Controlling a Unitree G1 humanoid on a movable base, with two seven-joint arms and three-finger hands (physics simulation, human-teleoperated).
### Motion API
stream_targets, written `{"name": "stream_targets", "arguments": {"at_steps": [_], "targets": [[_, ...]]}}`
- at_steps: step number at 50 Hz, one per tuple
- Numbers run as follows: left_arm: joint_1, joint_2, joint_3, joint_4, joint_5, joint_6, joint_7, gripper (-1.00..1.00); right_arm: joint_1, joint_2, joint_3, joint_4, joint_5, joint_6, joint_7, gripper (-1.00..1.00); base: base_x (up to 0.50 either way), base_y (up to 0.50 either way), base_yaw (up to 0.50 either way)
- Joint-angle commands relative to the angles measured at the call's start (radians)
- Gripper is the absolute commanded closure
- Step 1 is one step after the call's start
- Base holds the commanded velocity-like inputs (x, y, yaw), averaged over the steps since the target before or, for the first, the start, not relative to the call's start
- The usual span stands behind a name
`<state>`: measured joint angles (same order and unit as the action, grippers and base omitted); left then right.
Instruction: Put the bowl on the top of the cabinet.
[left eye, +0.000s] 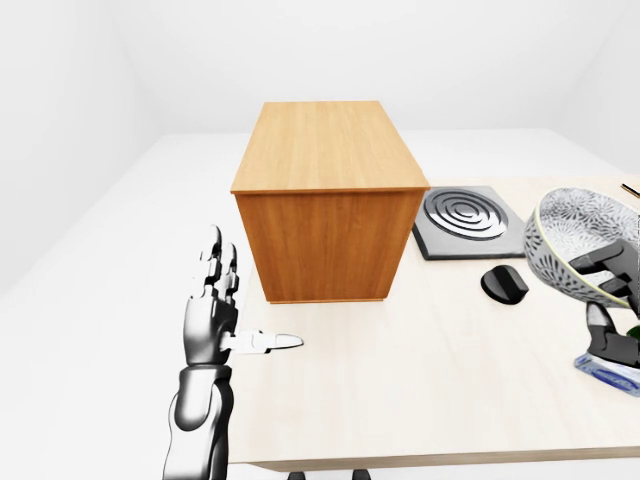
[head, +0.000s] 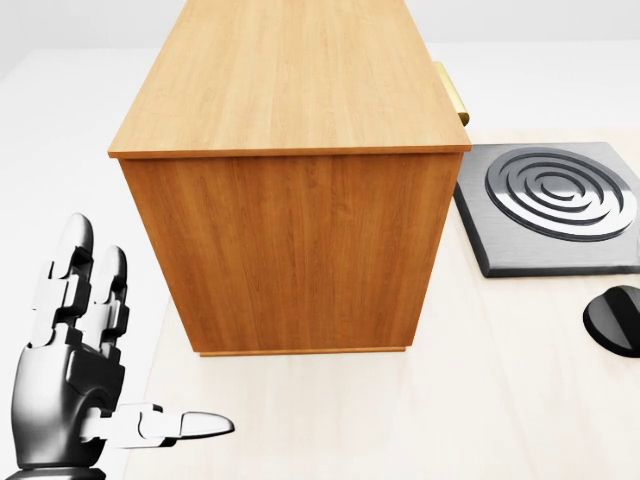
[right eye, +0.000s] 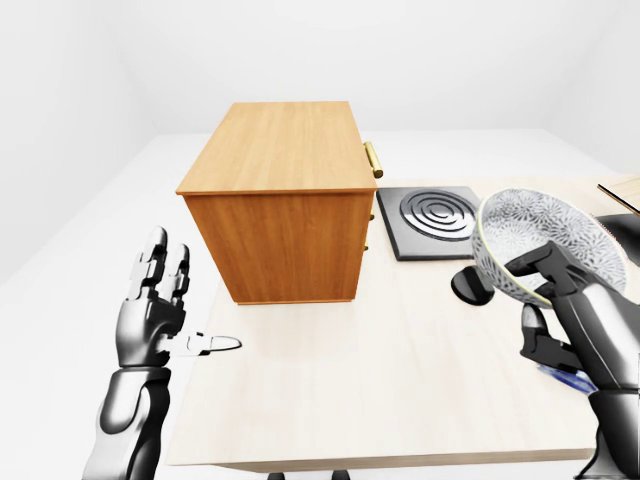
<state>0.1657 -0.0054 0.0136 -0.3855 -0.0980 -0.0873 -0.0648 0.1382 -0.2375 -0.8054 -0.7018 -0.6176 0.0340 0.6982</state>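
Two hands: both show in the right-eye view, one at each lower corner.
Right hand (right eye: 548, 300): lower right of the right-eye view, fingers wrapped round the bowl's rim and wall, gripping it.
Bowl (right eye: 545, 243): patterned white-and-grey, held up off the table and tilted, its mouth turned toward the upper right; centre right of the right-eye view, well apart from the cabinet. What lies inside cannot be told from here.
Left hand (right eye: 152, 318): lower left, fingers spread wide and pointing up, thumb stuck out sideways toward the right; holding nothing, just beside the table's left edge.
Cabinet (right eye: 277, 208): wooden box standing upright on the table (right eye: 400, 380), upper centre of the view; a brass handle (right eye: 374, 159) juts from its right side.
Cabinet top: bare wood.
Hob plate (right eye: 431, 219): dark square slab with concentric rings, on the table just right of the cabinet.
Black knob (head: 614, 318): small dark disc on the table, at the right edge of the head view below the hob plate.
Blue thing (left eye: 610, 373): on the table under the right hand in the left-eye view, too hidden to name.
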Motion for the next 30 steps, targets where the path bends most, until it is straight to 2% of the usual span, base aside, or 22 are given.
{"name": "stream_targets", "arguments": {"at_steps": [1,2,3,4,5,8,9,15,17,18,20,22,23,24,25,26,27,30], "targets": [[0.004,0.0,-0.006,0.0,0.003,0.0,-0.001,-1.0,-0.195,-0.207,0.046,0.026,-0.051,0.053,0.0,1.0,0.0,0.0,0.0],[0.003,0.0,-0.007,0.005,0.004,0.0,-0.002,-1.0,-0.255,-0.25,0.095,0.101,-0.072,0.053,0.0,1.0,0.0,0.0,0.0],[0.002,0.0,-0.007,0.008,0.004,0.0,-0.002,-1.0,-0.286,-0.285,0.114,0.131,-0.076,0.053,0.0,1.0,0.0,0.0,0.0],[0.002,0.0,-0.007,0.009,0.004,0.0,-0.002,-1.0,-0.288,-0.288,0.117,0.133,-0.075,0.053,0.0,1.0,0.0,0.0,0.0],[0.001,0.0,-0.008,0.012,0.005,0.0,-0.002,-1.0,-0.352,-0.348,0.155,0.212,-0.099,0.053,0.0,1.0,0.0,0.0,0.0],[-0.002,0.0,-0.008,0.019,0.006,0.0,-0.002,-1.0,-0.453,-0.418,0.224,0.325,-0.077,0.053,0.0,1.0,0.0,0.0,0.0],[-0.003,0.0,-0.009,0.023,0.007,0.0,-0.002,-1.0,-0.51,-0.469,0.262,0.425,-0.091,0.053,0.0,1.0,0.0,0.0,0.0],[-0.001,0.0,-0.013,0.023,0.01,0.0,0.0,-1.0,-0.676,-0.554,0.373,0.688,-0.072,0.053,-0.016,1.0,0.0,0.0,0.0],[-0.001,0.0,-0.013,0.023,0.01,0.0,0.0,-1.0,-0.678,-0.557,0.376,0.693,-0.07,0.053,-0.019,1.0,0.0,0.0,0.0],[0.0,-0.001,-0.016,0.024,0.013,0.0,0.0,-1.0,-0.79,-0.582,0.448,0.869,-0.073,0.053,-0.065,1.0,0.0,0.0,0.0],[0.0,-0.001,-0.018,0.024,0.015,0.0,0.001,-1.0,-0.923,-0.602,0.511,1.061,-0.087,0.053,-0.125,1.0,0.0,0.0,0.0],[-0.001,0.0,-0.018,0.028,0.015,0.0,0.002,-1.0,-0.973,-0.608,0.53,1.123,-0.093,0.053,-0.134,1.0,0.0,0.0,0.0],[-0.004,0.0,-0.016,0.033,0.015,0.0,0.002,-1.0,-1.069,-0.611,0.567,1.251,-0.107,0.053,-0.172,1.0,0.0,0.0,0.0],[-0.005,0.0,-0.016,0.035,0.015,0.0,0.002,-1.0,-1.117,-0.613,0.585,1.319,-0.119,0.048,-0.192,1.0,0.0,0.0,0.0],[-0.007,0.0,-0.016,0.037,0.015,0.0,0.002,-1.0,-1.178,-0.613,0.606,1.399,-0.138,0.029,-0.215,1.0,0.0,0.0,0.0],[-0.009,0.001,-0.016,0.04,0.015,0.0,0.002,-1.0,-1.266,-0.609,0.64,1.524,-0.167,-0.01,-0.256,1.0,0.0,0.0,0.0],[-0.009,0.001,-0.016,0.039,0.016,0.0,0.002,-1.0,-1.313,-0.607,0.653,1.591,-0.184,-0.031,-0.278,1.0,0.0,0.0,0.0],[-0.008,0.001,-0.016,0.037,0.015,0.0,0.002,-1.0,-1.415,-0.592,0.685,1.733,-0.228,-0.072,-0.335,1.0,0.0,0.0,0.0]]}}
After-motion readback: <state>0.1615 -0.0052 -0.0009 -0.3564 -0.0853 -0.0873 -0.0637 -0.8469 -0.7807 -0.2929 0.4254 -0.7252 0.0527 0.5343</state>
